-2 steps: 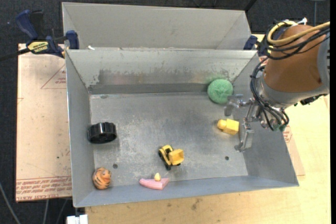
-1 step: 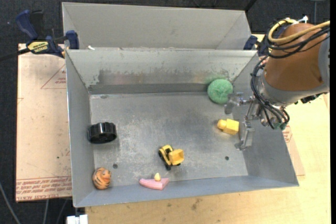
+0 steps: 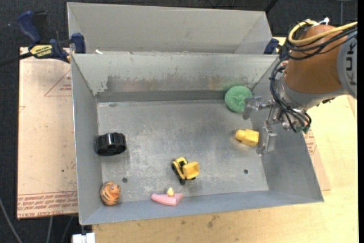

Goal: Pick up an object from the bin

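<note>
Jaws are seen spread apart and empty, held low over the right side of the bin (image 3: 170, 74), close to its sloping right wall, presumably so that a thing can be taken between them. A small yellow block (image 3: 247, 136) lies on the floor just beside one finger, and a green ball (image 3: 237, 98) rests by the rear wall just beside the other; neither is enclosed. The block is judged the likelier pick, being clear of the walls. Little room is left on the wall side; open floor is offered to the left, where a yellow toy loader (image 3: 185, 169), a pink piece (image 3: 166, 198), an orange striped ball (image 3: 111, 193) and a black ring (image 3: 110, 144) are scattered well apart
</note>
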`<state>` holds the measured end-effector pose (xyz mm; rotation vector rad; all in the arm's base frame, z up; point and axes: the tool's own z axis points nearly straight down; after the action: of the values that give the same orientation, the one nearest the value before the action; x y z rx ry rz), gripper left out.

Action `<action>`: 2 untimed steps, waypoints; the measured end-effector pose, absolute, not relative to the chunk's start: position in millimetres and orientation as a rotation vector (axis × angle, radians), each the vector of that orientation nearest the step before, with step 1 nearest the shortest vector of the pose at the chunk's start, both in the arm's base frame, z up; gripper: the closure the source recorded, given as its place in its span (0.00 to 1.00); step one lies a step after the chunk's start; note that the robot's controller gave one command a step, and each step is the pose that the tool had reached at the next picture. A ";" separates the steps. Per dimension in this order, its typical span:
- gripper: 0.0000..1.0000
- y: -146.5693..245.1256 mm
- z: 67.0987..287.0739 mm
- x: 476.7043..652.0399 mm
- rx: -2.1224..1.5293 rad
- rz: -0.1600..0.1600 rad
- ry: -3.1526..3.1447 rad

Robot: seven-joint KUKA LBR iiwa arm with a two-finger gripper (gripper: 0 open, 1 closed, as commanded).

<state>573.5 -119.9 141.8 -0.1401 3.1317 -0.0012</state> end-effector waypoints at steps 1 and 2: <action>0.00 -131.8 141.3 581.3 -0.124 0.002 3.138; 0.00 -142.3 132.2 582.8 -0.115 -0.001 3.132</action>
<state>582.8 -142.3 132.2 -0.1151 3.1324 -0.0015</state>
